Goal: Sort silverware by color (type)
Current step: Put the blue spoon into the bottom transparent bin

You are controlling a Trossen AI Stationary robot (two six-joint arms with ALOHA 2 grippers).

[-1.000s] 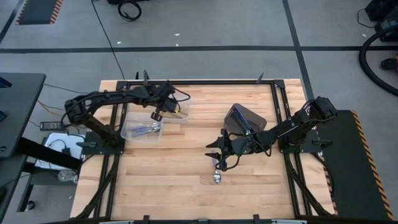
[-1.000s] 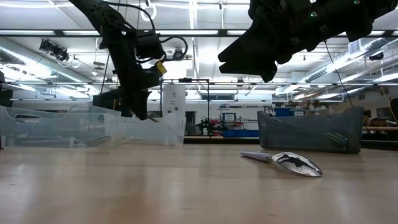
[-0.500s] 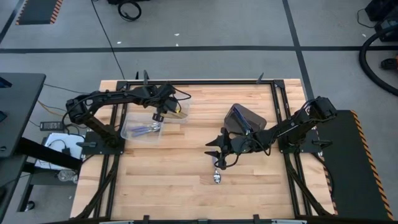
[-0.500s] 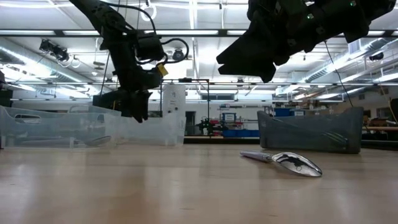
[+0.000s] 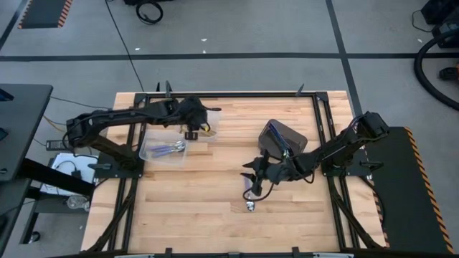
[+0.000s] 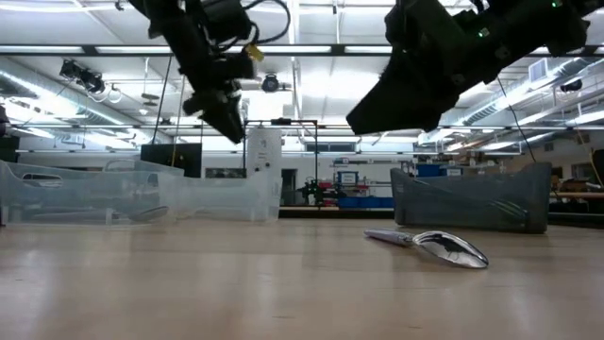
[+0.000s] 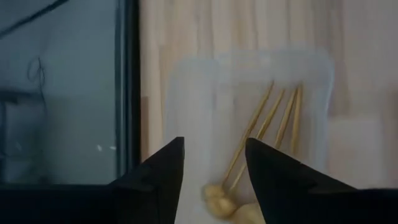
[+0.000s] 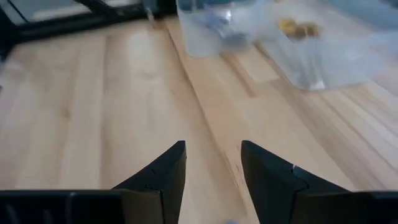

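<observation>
Overhead and table-level cameras share the wooden table (image 5: pixel 215 208); wrist cameras look closely down.

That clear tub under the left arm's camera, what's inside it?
Gold spoons lie in the clear tub, handles fanned and bowls bunched. The open left gripper above hides part of the bowls, so the count is unsure.

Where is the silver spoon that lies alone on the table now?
In the high view, the silver spoon lies on the bare wood right of centre, just below the right gripper.
</observation>
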